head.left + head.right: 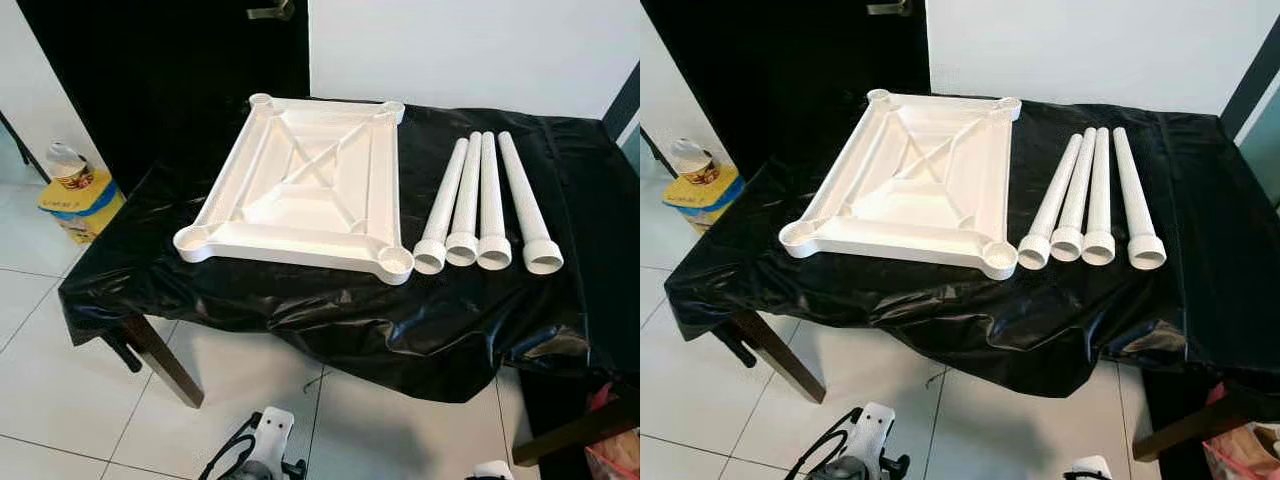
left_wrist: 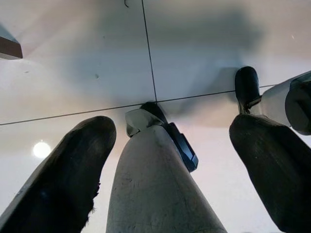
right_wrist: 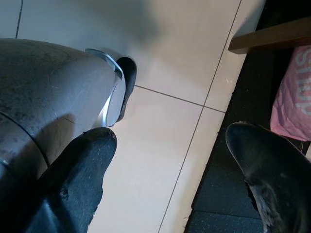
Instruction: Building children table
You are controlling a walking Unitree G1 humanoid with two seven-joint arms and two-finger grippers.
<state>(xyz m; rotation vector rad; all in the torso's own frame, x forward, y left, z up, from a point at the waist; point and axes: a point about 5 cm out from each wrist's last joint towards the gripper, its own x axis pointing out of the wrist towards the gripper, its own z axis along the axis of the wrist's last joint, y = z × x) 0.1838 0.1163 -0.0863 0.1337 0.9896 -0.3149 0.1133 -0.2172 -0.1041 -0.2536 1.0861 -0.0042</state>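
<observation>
- Left gripper [image 2: 170,160] hanging low beside the robot's leg, fingers spread, pinching nothing; tiled floor [image 2: 194,48] beneath.
- Right gripper [image 3: 170,174] likewise lowered, fingers spread and empty; pink bag [image 3: 294,99] on the floor nearby.
- Work table [image 1: 300,300], draped in black plastic, ahead at 12 o'clock.
- Tabletop panel [image 1: 305,190] lying upside down, corner sockets facing up, toward 11 o'clock.
- Four white legs [image 1: 485,205] side by side just right of the panel, toward 1 o'clock, long axes running near to far, flared ends nearest.
- Judged: right arm nearer the legs, left nearer the panel; no assembly begun.
- Yellow box [image 1: 82,200] on the floor at far left.
</observation>
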